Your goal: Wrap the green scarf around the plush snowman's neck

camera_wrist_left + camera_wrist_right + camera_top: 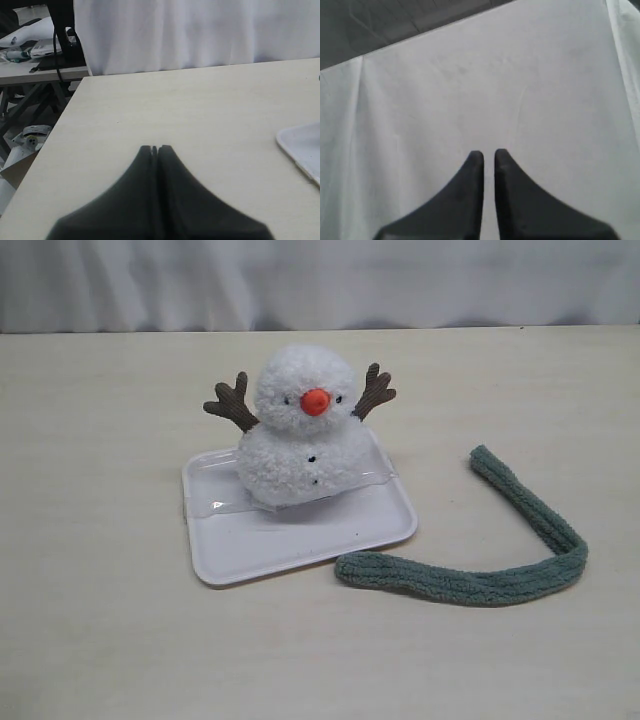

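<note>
The plush snowman (300, 455) stands upright on a white tray (300, 545), orange nose facing forward, brown twig arms raised. Its neck (283, 430) is bare. The green scarf (500, 586) lies on the table right of the tray in a loose hook shape; one end rests near the tray's front right corner and the other points away. Neither gripper shows in the exterior view. My left gripper (156, 148) is shut and empty over bare table left of the tray (302, 147). My right gripper (489, 152) faces white cloth, its fingers a thin slit apart, holding nothing.
A clear plastic sheet (215, 495) lies under the snowman on the tray. A white curtain (320, 280) hangs behind the table. In the left wrist view the table's left edge (55, 130) drops off beside another bench with clutter (35, 47).
</note>
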`<action>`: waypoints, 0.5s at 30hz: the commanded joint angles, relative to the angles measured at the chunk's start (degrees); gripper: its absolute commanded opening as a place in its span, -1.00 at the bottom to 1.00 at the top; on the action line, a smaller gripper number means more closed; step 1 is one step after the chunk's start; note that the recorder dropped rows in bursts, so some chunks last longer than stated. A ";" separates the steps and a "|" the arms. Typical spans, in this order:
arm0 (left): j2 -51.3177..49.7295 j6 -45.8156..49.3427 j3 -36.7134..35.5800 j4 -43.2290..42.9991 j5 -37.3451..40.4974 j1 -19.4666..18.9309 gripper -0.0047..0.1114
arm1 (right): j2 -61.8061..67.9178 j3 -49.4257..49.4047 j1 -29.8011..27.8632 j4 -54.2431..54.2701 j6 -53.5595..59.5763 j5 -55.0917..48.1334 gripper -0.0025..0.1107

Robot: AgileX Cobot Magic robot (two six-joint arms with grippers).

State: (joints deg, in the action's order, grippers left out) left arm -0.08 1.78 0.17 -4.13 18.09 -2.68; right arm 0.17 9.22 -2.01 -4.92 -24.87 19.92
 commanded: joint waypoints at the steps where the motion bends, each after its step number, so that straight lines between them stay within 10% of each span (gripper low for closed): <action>1: 0.08 -0.09 -0.17 -0.29 -0.39 0.33 -0.92 | 3.88 13.72 0.15 -2.24 -0.36 -25.12 -0.35; 6: 0.08 -0.09 -0.17 -0.29 -0.39 0.33 -0.92 | 15.65 26.18 0.15 -2.24 10.31 -47.17 0.23; 15: 0.08 -0.09 -0.17 -0.29 -0.39 0.33 -0.92 | 42.75 33.01 0.15 14.20 33.38 -63.47 0.16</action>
State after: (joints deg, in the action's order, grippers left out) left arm -0.08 1.78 0.17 -4.13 18.09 -2.68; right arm 35.34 41.77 -2.01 0.52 -4.64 -41.29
